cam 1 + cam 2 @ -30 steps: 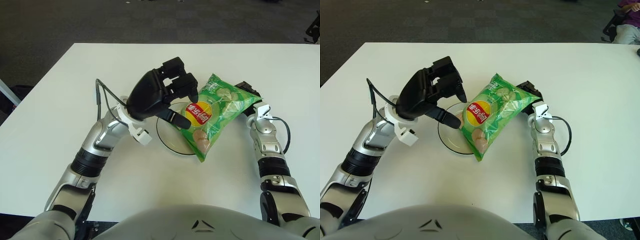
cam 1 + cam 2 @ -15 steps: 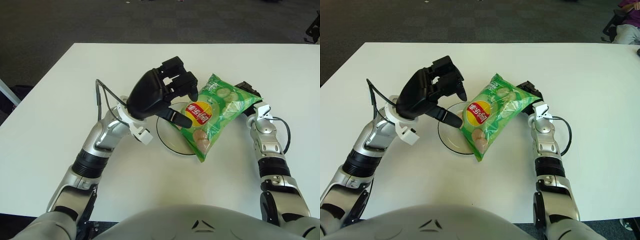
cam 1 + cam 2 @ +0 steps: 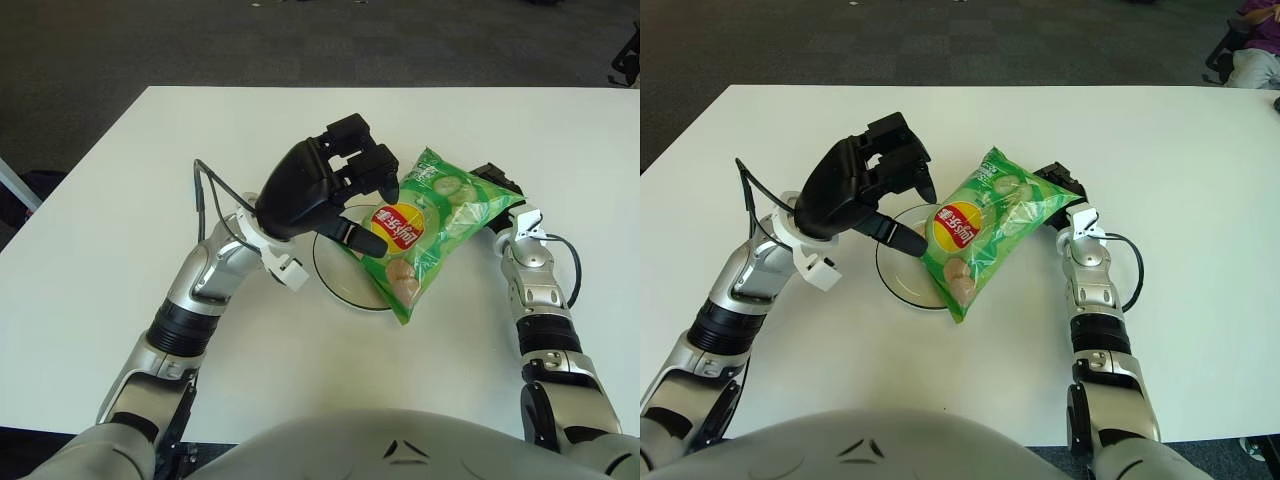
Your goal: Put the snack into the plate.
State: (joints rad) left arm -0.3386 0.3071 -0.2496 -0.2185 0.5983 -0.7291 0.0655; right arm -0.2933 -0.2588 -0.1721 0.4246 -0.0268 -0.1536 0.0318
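Barely anything has changed over the last second. Your left hand (image 3: 325, 190) has crept a touch to the right, nothing more. The bag (image 3: 425, 228) hasn't shifted at all, and neither has the right hand (image 3: 497, 184).

Where things are: the bag, green with a red and yellow logo, lies across the right side of the plate (image 3: 898, 278), with its lower end past the plate's near rim and its top corner sticking out toward the right hand. So it's on the plate, not squarely in it.

Left hand: above the plate's left half, fingers (image 3: 362, 235) loosely curled, one of them reaching to the bag's left edge by the logo. It shows no grip on anything; whether that finger actually touches the bag, you can't tell from here.

Right hand: mostly hidden behind the bag's top right corner. You can't tell if it's pinching that corner or just sitting behind it.

What it means: my read is you're at the end, in a nudge-or-release phase. The bag is nearly placed. Next thing needed is probably letting go of that corner and clearing both hands. Risk: pulling away could drag the bag off the rim.
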